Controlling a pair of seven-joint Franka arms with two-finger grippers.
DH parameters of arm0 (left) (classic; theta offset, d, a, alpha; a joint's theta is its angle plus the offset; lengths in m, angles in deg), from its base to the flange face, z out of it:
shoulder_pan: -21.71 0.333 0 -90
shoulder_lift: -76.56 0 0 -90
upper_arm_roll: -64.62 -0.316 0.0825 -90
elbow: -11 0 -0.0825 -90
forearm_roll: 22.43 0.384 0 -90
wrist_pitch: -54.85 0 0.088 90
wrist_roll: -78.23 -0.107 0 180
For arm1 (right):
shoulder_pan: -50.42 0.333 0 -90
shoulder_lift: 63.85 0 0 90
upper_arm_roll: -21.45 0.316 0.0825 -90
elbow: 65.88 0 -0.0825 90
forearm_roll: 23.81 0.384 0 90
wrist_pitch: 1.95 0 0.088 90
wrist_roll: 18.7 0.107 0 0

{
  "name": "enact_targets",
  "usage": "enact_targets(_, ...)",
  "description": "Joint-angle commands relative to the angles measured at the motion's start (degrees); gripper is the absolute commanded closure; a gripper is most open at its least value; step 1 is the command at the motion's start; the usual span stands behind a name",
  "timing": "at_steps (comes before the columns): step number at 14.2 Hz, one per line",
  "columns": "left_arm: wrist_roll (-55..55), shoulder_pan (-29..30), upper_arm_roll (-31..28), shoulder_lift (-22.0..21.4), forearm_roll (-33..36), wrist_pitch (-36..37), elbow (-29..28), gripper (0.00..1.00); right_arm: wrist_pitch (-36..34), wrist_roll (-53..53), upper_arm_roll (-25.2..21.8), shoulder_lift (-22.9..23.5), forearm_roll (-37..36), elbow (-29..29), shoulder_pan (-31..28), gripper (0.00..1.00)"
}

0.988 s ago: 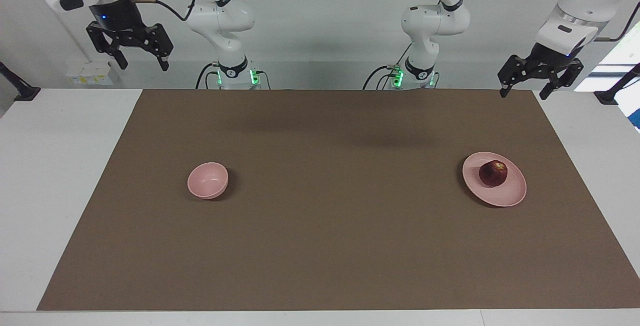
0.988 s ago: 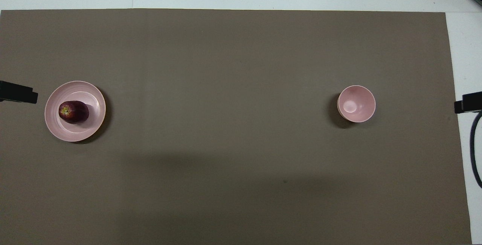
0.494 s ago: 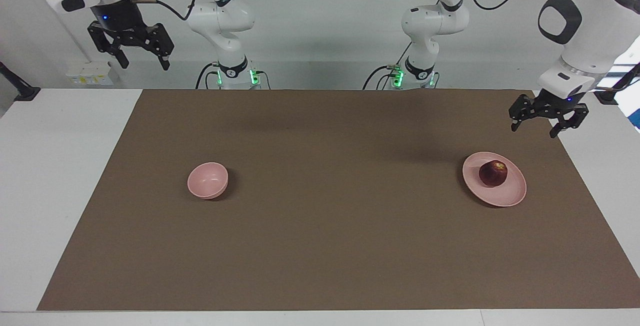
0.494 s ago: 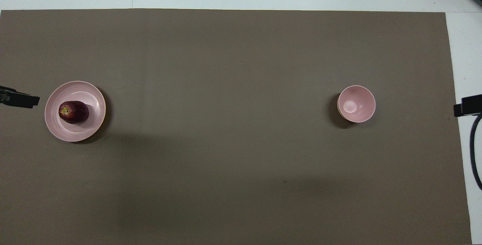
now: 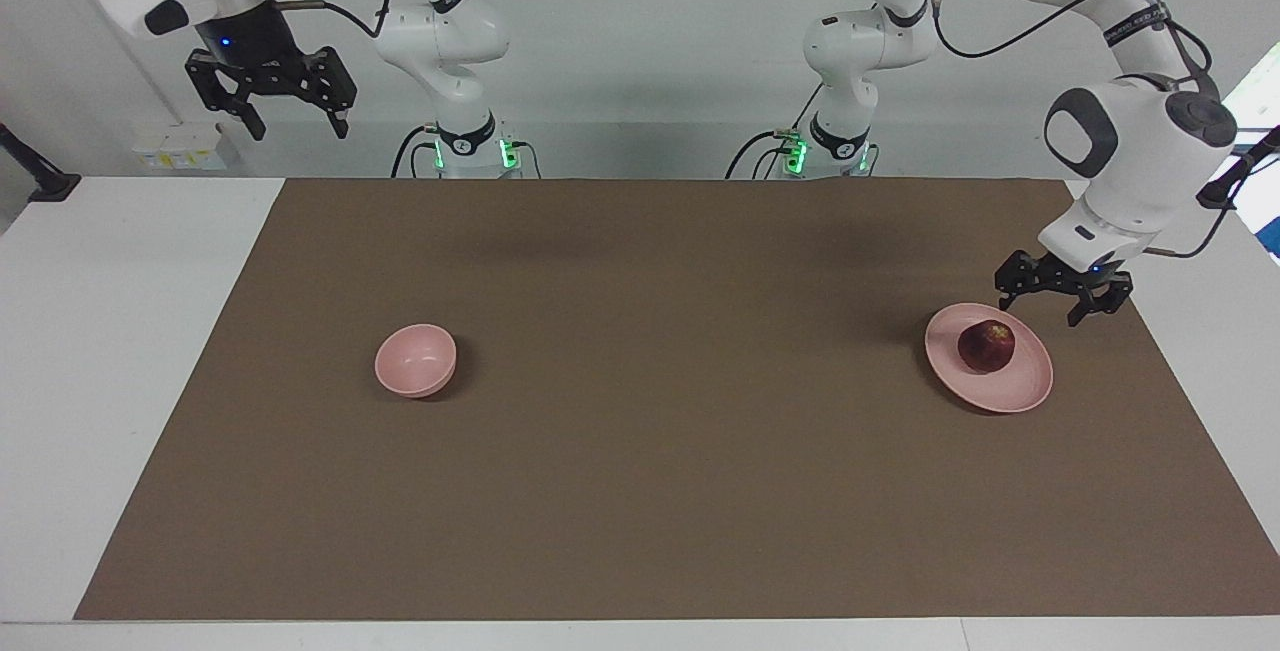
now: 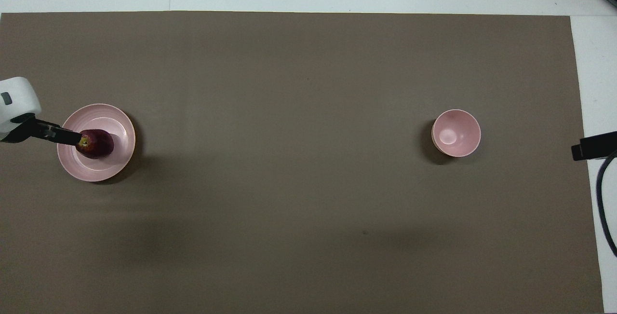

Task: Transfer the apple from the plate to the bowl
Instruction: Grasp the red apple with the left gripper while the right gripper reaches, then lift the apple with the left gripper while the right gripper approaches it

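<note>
- Left gripper (image 5: pixel 1042 311): you are seeing it hanging low over the brown mat (image 5: pixel 640 491), just by the plate's rim on the robots' side, with its jaws spread and nothing between them. The arm is arching from its base, the forearm pointing steeply down and the wrist tilting toward the plate.
- Right gripper (image 5: pixel 296 127): you are looking at it waiting high over the right arm's end of the table (image 5: pixel 130 331), fingers pointing down, jaws apart and gripping nothing.
- Apple (image 5: pixel 986 346): it is sitting on the plate, dark red with a yellowish patch, untouched in the facing view.
- Plate (image 5: pixel 1010 393): it is lying flat on the mat toward the left arm's end of the table.
- Bowl (image 5: pixel 415 360): it is standing upright on the mat toward the right arm's end, well apart from the plate, with nothing showing in it.
- Hidden or cut off: in the overhead view you are getting only a dark fingertip and a white piece of the left wrist at the frame edge, and that tip is overlapping the apple there; the facing view is showing a gap between them. The right gripper is showing overhead only as a dark block at the edge, with a cable looping below it. Both arms' upper links are running out of the top of the facing view.
</note>
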Motion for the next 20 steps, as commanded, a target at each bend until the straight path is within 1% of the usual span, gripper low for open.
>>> enact_targets(1,0.43,0.79,0.53,-1.29,-0.83,-5.36,-6.04,0.0,2.83,-0.89,0.73,-2.02,3.07,6.19,-0.12,0.0)
enact_targets(3,3.67,0.01,0.62,-0.51,-1.01,-6.15,-6.93,0.0,6.6,-0.18,0.99,-1.67,3.96,7.59,0.23,0.0)
enact_targets(5,4.83,-0.09,0.62,-0.07,-1.09,-8.95,-7.1,0.0,9.33,3.93,1.25,-1.31,4.84,8.82,2.86,0.0)
enact_targets(7,5.36,-0.09,0.62,0.28,-1.44,-9.85,-7.1,0.0,11.19,6.32,1.25,-1.05,5.63,10.05,4.62,0.0)
enact_targets(9,7.11,-0.17,0.62,0.63,-2.67,-11.33,-7.1,0.0,12.5,6.59,1.25,0.35,6.77,10.41,4.63,0.0)
enact_targets(11,8.52,-0.79,0.62,1.51,-2.68,-12.73,-8.68,0.0,16.1,7.02,1.34,3.5,6.95,10.41,5.84,0.0)
enact_targets(13,8.7,-0.61,0.62,1.43,-2.68,-14.24,-9.39,0.0,18.3,7.55,1.34,5.97,7.82,10.41,6.73,0.0)
enact_targets(14,8.79,-0.61,0.53,1.43,-2.68,-14.24,-9.39,0.02,18.66,8.43,1.34,6.68,8.79,10.41,7.17,0.0)
enact_targets(15,8.88,-0.79,0.53,1.43,-2.68,-14.33,-9.3,0.47,18.92,9.13,1.34,7.38,9.4,10.41,7.17,0.0)
enact_targets(16,8.88,-0.79,0.53,1.6,-2.68,-14.24,-8.87,0.87,19.01,10.01,1.34,8.17,10.02,10.41,7.52,0.0)
enact_targets(17,8.7,-0.79,0.53,1.6,-2.68,-13.37,-8.6,1.0,19.1,11.23,1.34,8.7,11.16,10.67,8.31,0.0)
enact_targets(20,8.61,-0.79,0.53,0.82,-2.68,-12.48,-8.34,1.0,19.28,16.59,1.34,8.71,13.53,11.9,9.63,0.0)
